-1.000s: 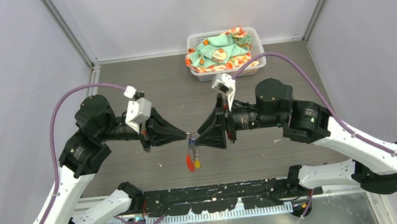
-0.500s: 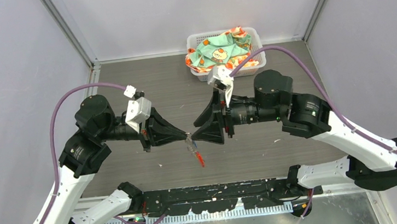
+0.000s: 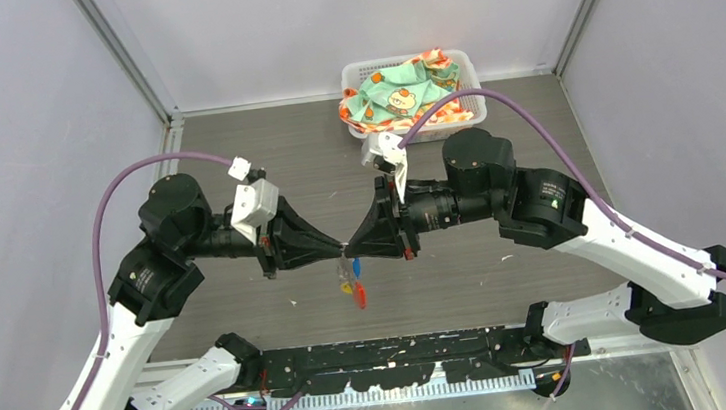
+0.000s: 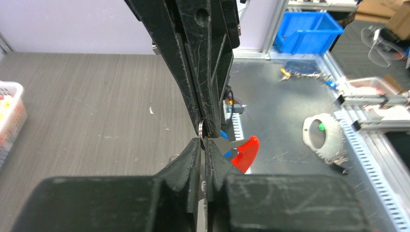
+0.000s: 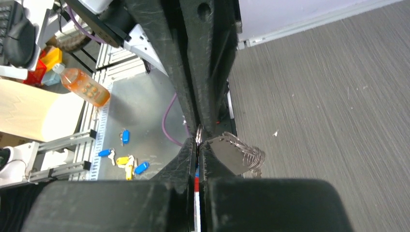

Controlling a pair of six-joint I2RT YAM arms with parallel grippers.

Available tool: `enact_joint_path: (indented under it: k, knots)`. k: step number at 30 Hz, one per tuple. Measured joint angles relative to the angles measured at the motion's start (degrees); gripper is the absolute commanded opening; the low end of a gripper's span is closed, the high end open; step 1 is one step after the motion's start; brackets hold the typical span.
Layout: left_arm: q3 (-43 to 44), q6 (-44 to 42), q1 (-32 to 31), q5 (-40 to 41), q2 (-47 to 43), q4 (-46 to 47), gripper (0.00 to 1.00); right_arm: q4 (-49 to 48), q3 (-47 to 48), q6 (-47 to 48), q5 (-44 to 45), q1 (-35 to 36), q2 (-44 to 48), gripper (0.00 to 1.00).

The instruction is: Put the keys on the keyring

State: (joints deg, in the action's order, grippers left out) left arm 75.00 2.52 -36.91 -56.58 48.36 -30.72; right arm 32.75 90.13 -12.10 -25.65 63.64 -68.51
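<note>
Both grippers meet tip to tip above the middle of the table. The keyring's (image 3: 347,254) thin metal ring (image 4: 200,129) sits between the two pairs of fingertips. My left gripper (image 4: 204,141) is starting to open on it from one side and my right gripper (image 5: 199,141) is shut on it from the other. Below the ring hang the red tag (image 3: 360,297), the key with the yellow tag (image 3: 346,289) and the key with the blue tag (image 3: 356,265), all off the table. The chain-like bunch (image 5: 250,154) shows beside my right fingers.
A white basket (image 3: 413,136) holding a patterned cloth (image 3: 403,91) stands at the back of the table. Loose blue and yellow tagged keys (image 5: 126,162) and an orange bottle (image 5: 86,87) lie on the metal bench beyond the table's near edge. Walls close in on both sides.
My right gripper has moved left to the left gripper's tips and closed on the ring. The hanging tags have swung and settled. The left arm has stayed in place.
</note>
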Motion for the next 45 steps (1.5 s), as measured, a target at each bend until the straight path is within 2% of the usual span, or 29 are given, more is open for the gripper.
enact_joint_path:
  k: [2,4,12,19,23,26,30,36,38,40,45]
  knots:
    - [0.0,-1.9,-0.1,0.0,0.0,-0.6,0.39,1.7,1.0,0.2,0.0,0.0,-0.5,0.01]
    - [0.2,-4.5,-0.1,0.0,0.4,-3.3,0.47,5.9,4.0,0.8,-0.3,0.0,-1.8,0.01]
    - [8.0,-15.7,-0.1,-2.8,6.7,-19.9,0.45,18.6,13.9,3.4,-1.0,0.0,-8.6,0.01]
    - [11.3,-19.8,-0.2,-4.6,11.0,-26.0,0.29,25.8,17.9,4.9,-1.5,0.0,-13.4,0.01]
    - [11.5,-21.0,-0.9,-5.0,11.3,-28.0,0.24,27.8,19.5,5.1,-1.5,0.0,-14.5,0.01]
    - [11.9,-21.3,-1.5,-5.0,11.5,-28.5,0.19,29.3,21.1,5.4,-1.9,0.0,-15.1,0.01]
    - [12.5,-21.9,-1.9,-4.9,11.9,-28.9,0.16,30.9,23.7,5.9,-2.6,0.0,-16.7,0.01]
    - [12.7,-22.3,-2.4,-4.2,12.3,-29.4,0.02,33.0,25.6,6.0,-3.4,0.0,-18.2,0.01]
    - [12.7,-22.4,-2.5,-3.8,12.3,-29.3,0.00,33.4,25.9,6.0,-3.5,0.0,-18.4,0.01]
    - [12.8,-22.5,-2.6,-3.4,12.3,-29.4,0.00,33.7,26.4,6.1,-3.7,0.0,-18.7,0.05]
    - [12.3,-21.8,-2.9,-0.6,11.5,-28.0,0.00,33.0,26.0,5.1,-2.7,0.0,-18.5,0.43]
